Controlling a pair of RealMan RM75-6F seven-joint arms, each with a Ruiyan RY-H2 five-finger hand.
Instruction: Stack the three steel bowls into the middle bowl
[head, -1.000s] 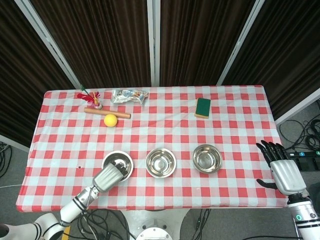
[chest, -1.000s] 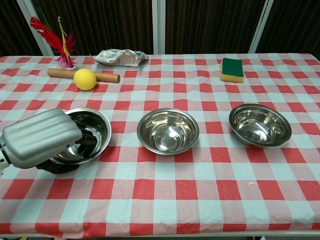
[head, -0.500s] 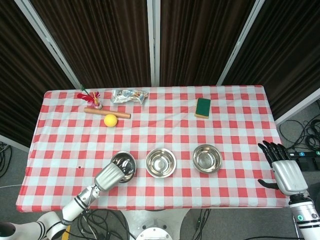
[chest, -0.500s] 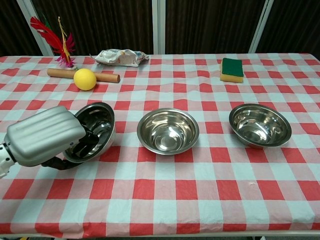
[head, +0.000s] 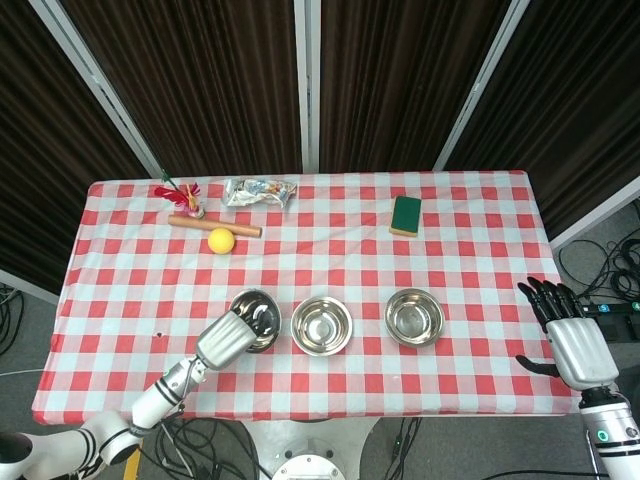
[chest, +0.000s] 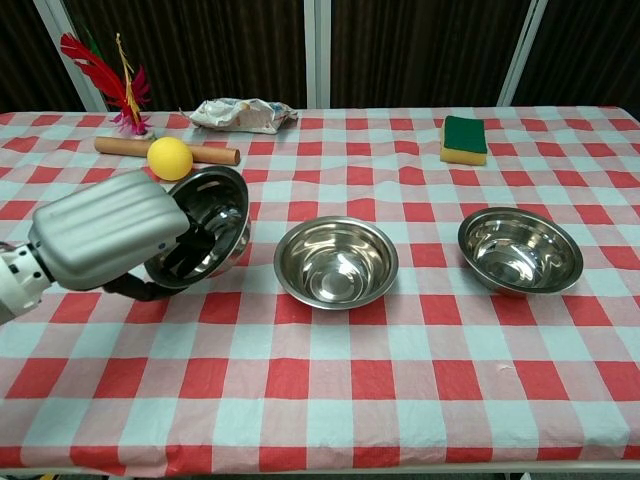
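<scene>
The left bowl (chest: 205, 225) is gripped by the left hand (chest: 105, 245) at the left of the chest view, fingers hooked inside its rim, and it is carried tilted, its mouth turned toward the left of the frame. From the head view it sits in the lower middle-left, just beside the middle bowl (head: 321, 325), the two rims close but a gap is shown in the chest view. The target is therefore found directly to the right of the held bowl, on the same row across the checked tablecloth (chest: 400, 400). A short sideways carry and a levelling of the tilt look to be what the drop calls for, so that the bowl is nested rather than caught on the near rim. The right bowl (chest: 520, 250) is left standing at centre-right, well apart. The right hand (head: 572, 345) is seen off the table edge at the lower right of the head view, fingers spread, nothing held; that bowl lies nearer to it.
</scene>
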